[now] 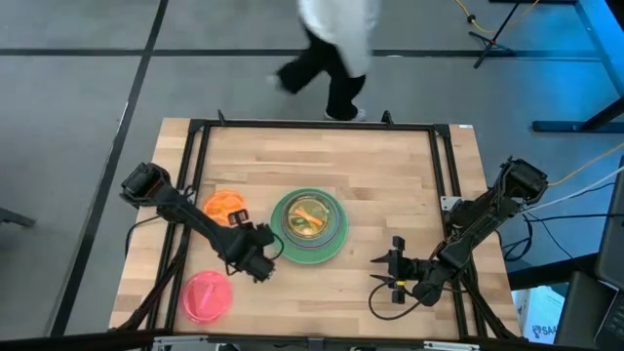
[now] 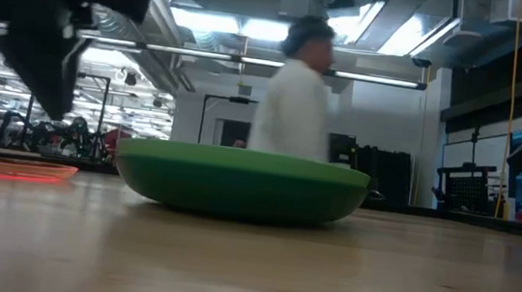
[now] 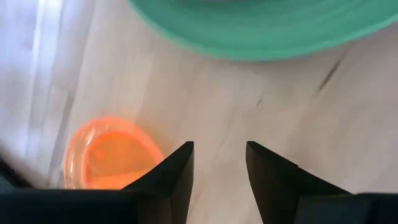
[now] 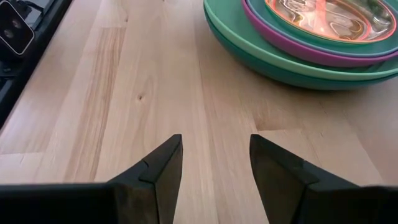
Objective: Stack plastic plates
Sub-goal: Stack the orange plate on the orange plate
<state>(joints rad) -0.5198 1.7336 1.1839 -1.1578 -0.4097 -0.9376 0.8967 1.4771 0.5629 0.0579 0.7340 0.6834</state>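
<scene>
A stack of plastic plates (image 1: 310,226) rests on its base at the table's middle: a large green plate at the bottom, magenta and pale blue ones above it, and small translucent ones on top. It also shows in the low view as the stack (image 2: 243,181) and in the right wrist view as the stack (image 4: 311,43). A translucent orange plate (image 1: 225,206) lies to its left, and a pink plate (image 1: 207,296) lies near the near-left corner. My left gripper (image 1: 265,261) hangs open over the table between the stack and these two plates. The left wrist view has the orange plate (image 3: 109,152) beside my open left gripper (image 3: 219,149). My right gripper (image 1: 378,276) is open and low, to the right of the stack and pointing at it, shown as my right gripper (image 4: 216,143).
A black metal frame (image 1: 195,136) runs along the table's left, far and right sides. A person (image 1: 331,49) walks past beyond the far edge and shows in the low view as the person (image 2: 296,91). Bare wood (image 1: 390,175) lies to the right of and behind the stack.
</scene>
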